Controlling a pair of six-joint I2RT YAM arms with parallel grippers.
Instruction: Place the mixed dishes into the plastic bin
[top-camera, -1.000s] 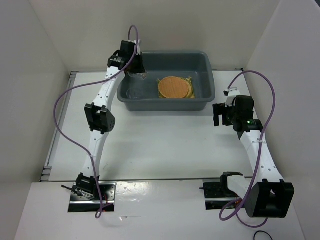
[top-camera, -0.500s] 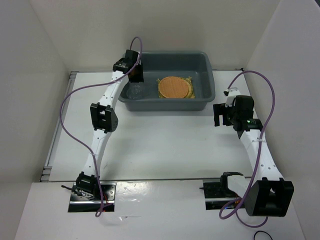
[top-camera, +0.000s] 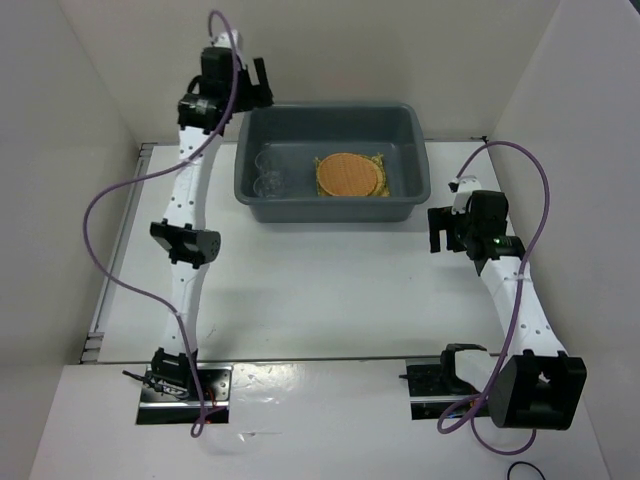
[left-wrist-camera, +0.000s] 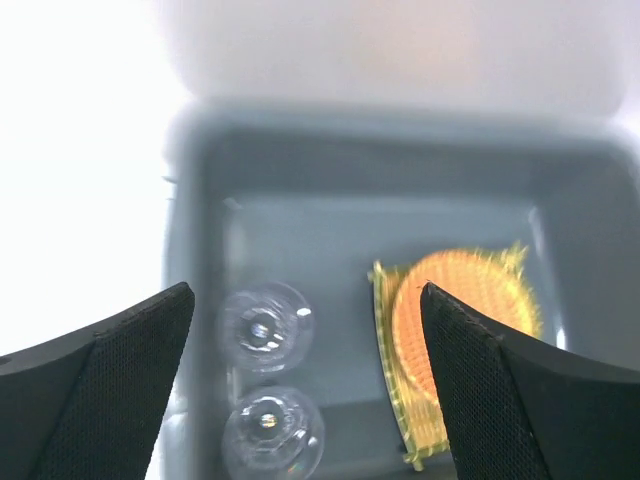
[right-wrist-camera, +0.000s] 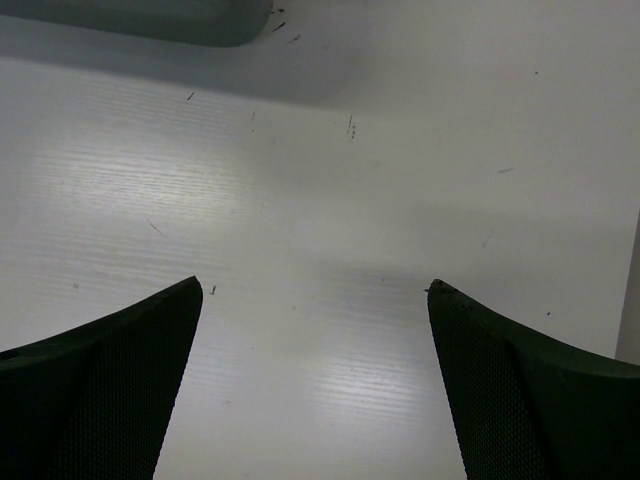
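Note:
The grey-blue plastic bin (top-camera: 330, 212) stands at the back of the table. Inside it, two clear glass cups (top-camera: 266, 171) sit side by side at the left end, and an orange-brown disc (top-camera: 347, 175) lies on a yellow woven mat (top-camera: 381, 161) to their right. My left gripper (top-camera: 255, 88) hangs open and empty high above the bin's back left corner. From the left wrist I look down between the left gripper's (left-wrist-camera: 305, 290) fingers at the cups (left-wrist-camera: 265, 328), disc (left-wrist-camera: 470, 300) and mat (left-wrist-camera: 390, 390). My right gripper (top-camera: 437, 230) is open over bare table, right of the bin.
White walls close in the table at the back and both sides. The right wrist view shows the right gripper (right-wrist-camera: 315, 285) over white tabletop, with the bin's corner (right-wrist-camera: 130, 20) at the top left edge.
The left gripper opened, let go of a glass cup beside the other one in the bin, then rose up and back to the left. The right arm has not moved.

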